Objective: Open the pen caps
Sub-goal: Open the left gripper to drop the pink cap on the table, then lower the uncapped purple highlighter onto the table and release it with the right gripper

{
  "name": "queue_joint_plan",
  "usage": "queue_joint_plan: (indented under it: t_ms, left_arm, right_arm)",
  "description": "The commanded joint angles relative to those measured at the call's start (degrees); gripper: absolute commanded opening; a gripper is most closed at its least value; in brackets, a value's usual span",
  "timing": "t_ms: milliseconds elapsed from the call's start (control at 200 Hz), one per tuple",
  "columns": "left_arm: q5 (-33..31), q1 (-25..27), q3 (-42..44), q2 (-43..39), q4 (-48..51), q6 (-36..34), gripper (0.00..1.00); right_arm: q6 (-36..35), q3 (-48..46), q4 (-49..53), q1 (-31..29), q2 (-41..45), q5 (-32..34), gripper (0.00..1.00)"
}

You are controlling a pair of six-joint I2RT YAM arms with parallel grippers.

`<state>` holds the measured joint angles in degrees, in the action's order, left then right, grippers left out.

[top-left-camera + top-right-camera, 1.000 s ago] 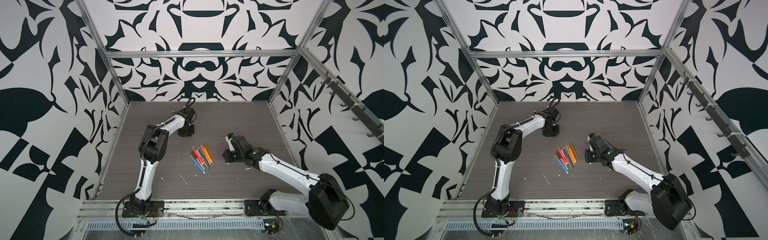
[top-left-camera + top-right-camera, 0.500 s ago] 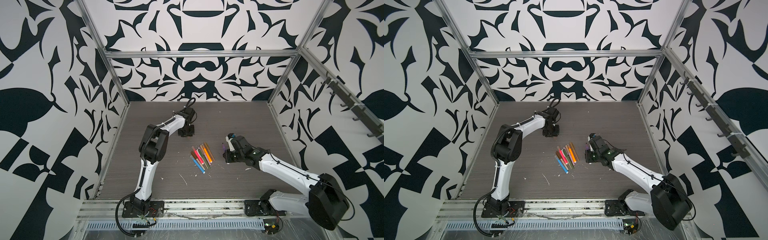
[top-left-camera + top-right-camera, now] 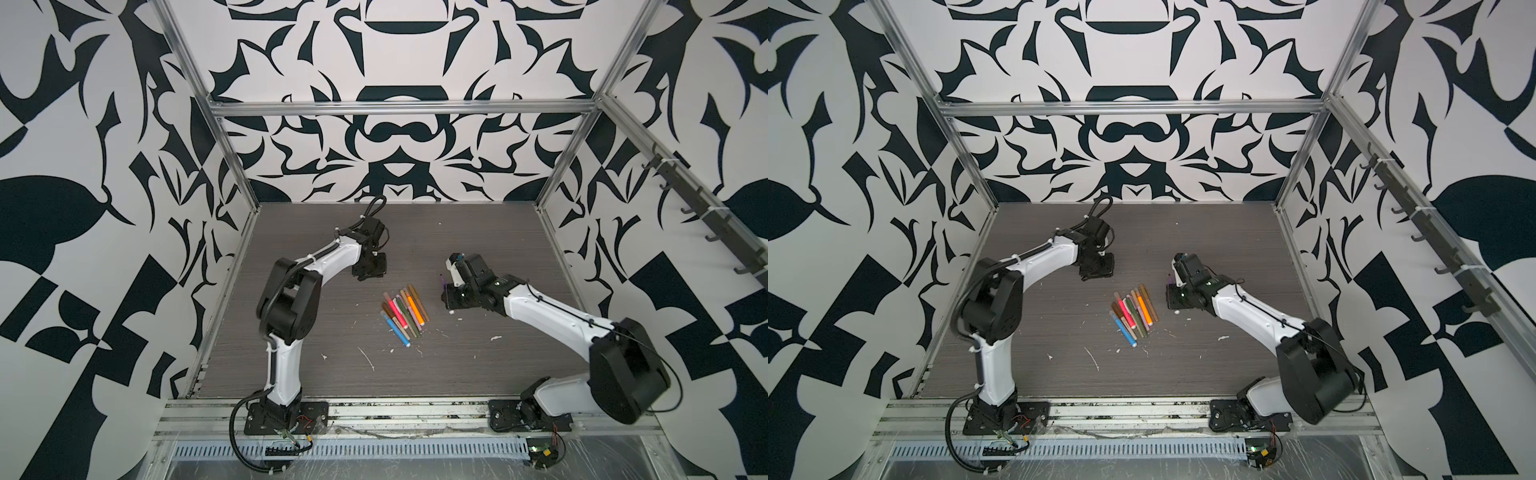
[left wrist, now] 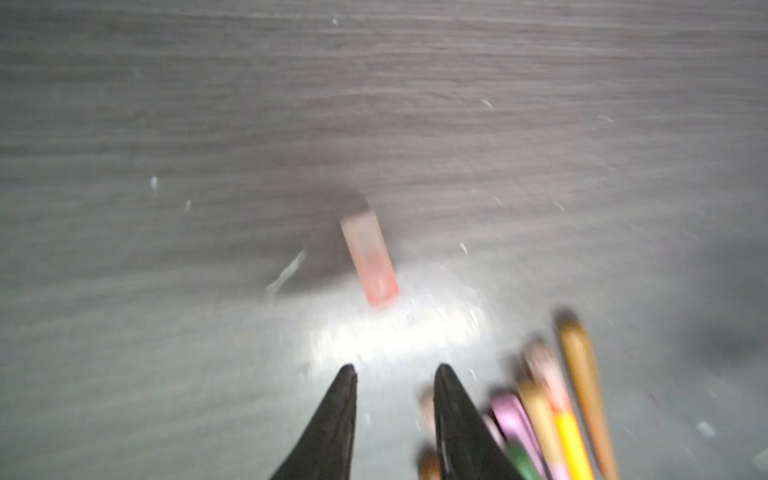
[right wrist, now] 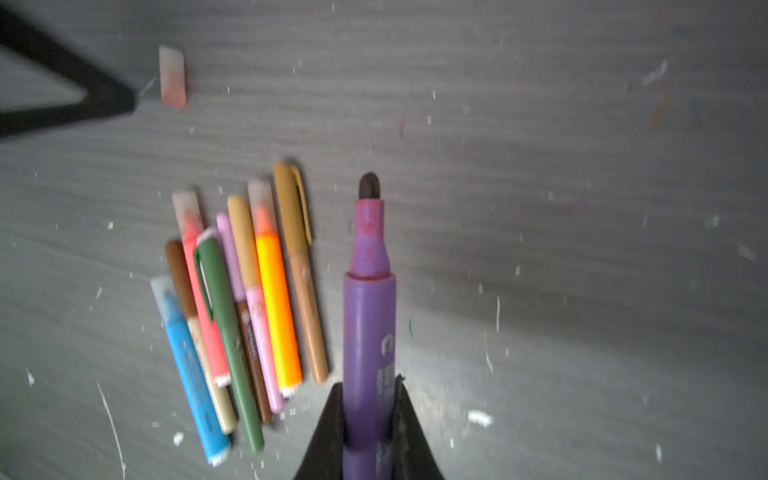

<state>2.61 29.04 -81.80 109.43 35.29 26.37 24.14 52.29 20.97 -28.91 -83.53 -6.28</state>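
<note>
Clamping uncapped purple pen (image 5: pixel 368 332) in right end effector (image 5: pixel 370 380); hovering left end effector (image 4: pixel 395 368), parted and empty, near one loose pinkish cap (image 4: pixel 370 257) on tabletop (image 4: pixel 166 104); leaving roughly nine pens (image 5: pixel 272 299) capped, clustered mid-tabletop

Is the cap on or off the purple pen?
Off. The purple pen in the right hand shows its bare dark tip. A loose pinkish cap lies on the table.

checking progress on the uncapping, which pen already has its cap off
The purple marker clamped in the right gripper: its dark tip is bare. The pens in the pile all wear caps.
</note>
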Motion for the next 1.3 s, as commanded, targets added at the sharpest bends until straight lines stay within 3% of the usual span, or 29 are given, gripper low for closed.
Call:
queue_joint_plan:
  t_ms: [0, 120, 290, 550, 1295]
  left_arm:
    - [3.1, -1.0, 7.4, -9.1, -6.7, 0.7, 0.37]
    - [-2.9, -1.4, 13.4, -15.4, -3.8, 0.1, 0.4]
    - [-13.2, -1.4, 16.0, -15.2, 6.1, -0.6, 0.36]
    - [-13.4, -0.6, 21.3, -15.0, 3.8, -0.5, 0.36]
    - [-14.2, 1.4, 22.3, -7.7, 2.0, -1.3, 0.4]
  right_arm:
    - [-2.6, 6.7, 0.4, 1.0, -5.5, 0.5, 0.0]
    - [-3.4, 14.3, 1.9, 1.3, -13.3, 4.8, 0.0]
    - [-4.9, 26.3, 7.4, 1.2, -24.6, 11.0, 0.0]
    - [-5.1, 35.7, 11.0, 1.2, -32.8, 13.8, 0.0]
    - [-5.7, 41.4, 11.6, 1.8, -39.6, 12.5, 0.0]
